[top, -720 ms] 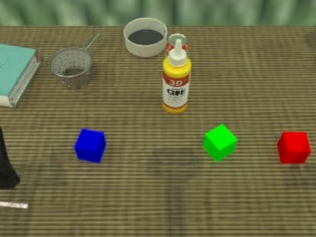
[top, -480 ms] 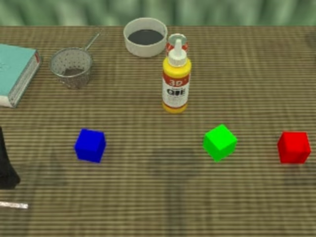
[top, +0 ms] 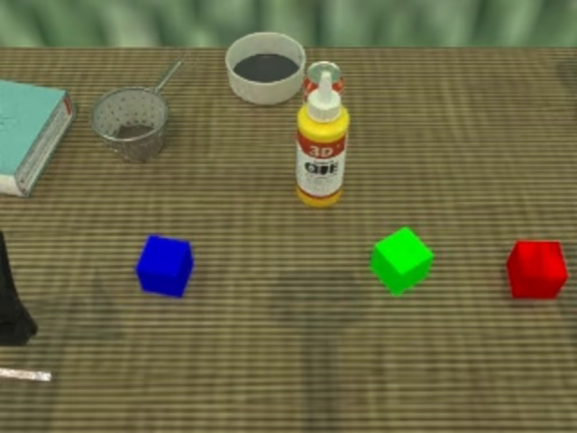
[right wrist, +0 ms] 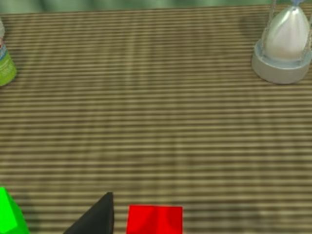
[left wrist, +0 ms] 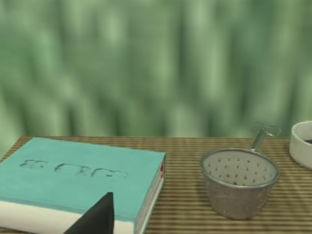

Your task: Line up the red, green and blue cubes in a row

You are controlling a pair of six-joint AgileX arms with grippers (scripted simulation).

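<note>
Small solid cubes all loose on striped surface (top: 270, 361): blue (top: 164, 264) left, green (top: 401, 259) mid-right and rotated, red (top: 536, 268) far right. Roughly level, unevenly spaced. Left end effector (top: 13, 311) parked at left edge; can't tell either's grip state.

Upper left of the top view, a teal book (top: 29, 131) lies flat at the table's (top: 451, 135) edge, a metal strainer (top: 132, 122) just beside it. Top centre sits a white bowl (top: 265, 67) with dark contents, and right below it stands a yellow glue bottle (top: 322, 149), upright. An hourglass (right wrist: 286, 41) shows in the right wrist view.
</note>
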